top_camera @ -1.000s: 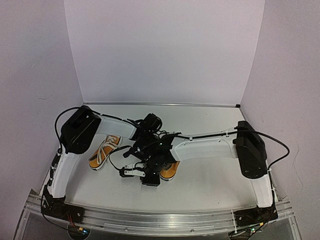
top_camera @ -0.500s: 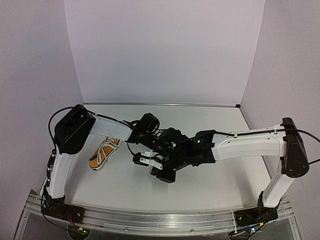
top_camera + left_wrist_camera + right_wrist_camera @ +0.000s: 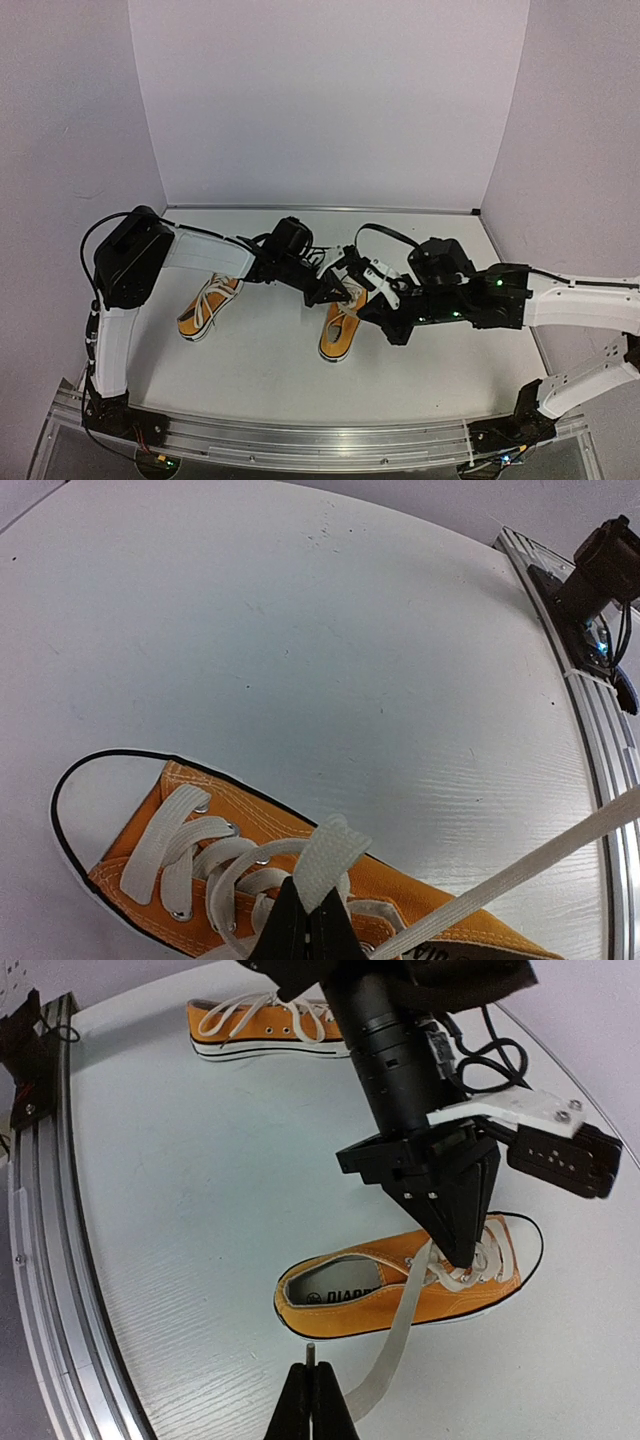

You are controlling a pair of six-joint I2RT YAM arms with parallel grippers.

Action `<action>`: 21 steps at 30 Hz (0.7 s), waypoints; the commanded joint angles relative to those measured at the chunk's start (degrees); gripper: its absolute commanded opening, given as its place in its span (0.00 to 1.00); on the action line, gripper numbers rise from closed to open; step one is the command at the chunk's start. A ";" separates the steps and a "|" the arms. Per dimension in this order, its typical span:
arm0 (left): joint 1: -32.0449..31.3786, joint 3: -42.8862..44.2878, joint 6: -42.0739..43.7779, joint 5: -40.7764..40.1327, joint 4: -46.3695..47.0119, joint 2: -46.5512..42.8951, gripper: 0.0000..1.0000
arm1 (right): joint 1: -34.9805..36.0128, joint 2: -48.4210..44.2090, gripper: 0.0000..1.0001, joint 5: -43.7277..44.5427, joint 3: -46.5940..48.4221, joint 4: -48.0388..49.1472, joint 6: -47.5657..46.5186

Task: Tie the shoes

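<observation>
Right wrist: shoe (image 3: pixel 385 1305) beneath left gripper (image 3: pixel 465 1253).

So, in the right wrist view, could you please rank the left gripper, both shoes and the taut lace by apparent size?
1. near shoe and left gripper: about alike, so unranked.
2. far shoe, partly hidden.
3. lace.
</observation>
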 commanded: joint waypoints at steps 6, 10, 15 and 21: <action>0.18 -1.60 -2.37 -3.59 2.89 -4.70 0.00 | -0.16 -5.40 0.00 6.29 -6.50 2.57 17.77; 0.15 -2.99 -2.66 -4.57 3.75 -5.82 0.00 | -0.27 -11.41 0.00 11.37 -10.44 2.30 25.10; 0.18 -5.21 -3.98 -4.86 6.69 -7.46 0.00 | -0.42 -12.00 0.00 14.19 -11.63 -0.26 31.26; 0.16 -8.72 -5.07 -4.60 10.91 -9.40 0.00 | -1.09 -5.27 0.00 17.05 -10.67 -3.76 36.38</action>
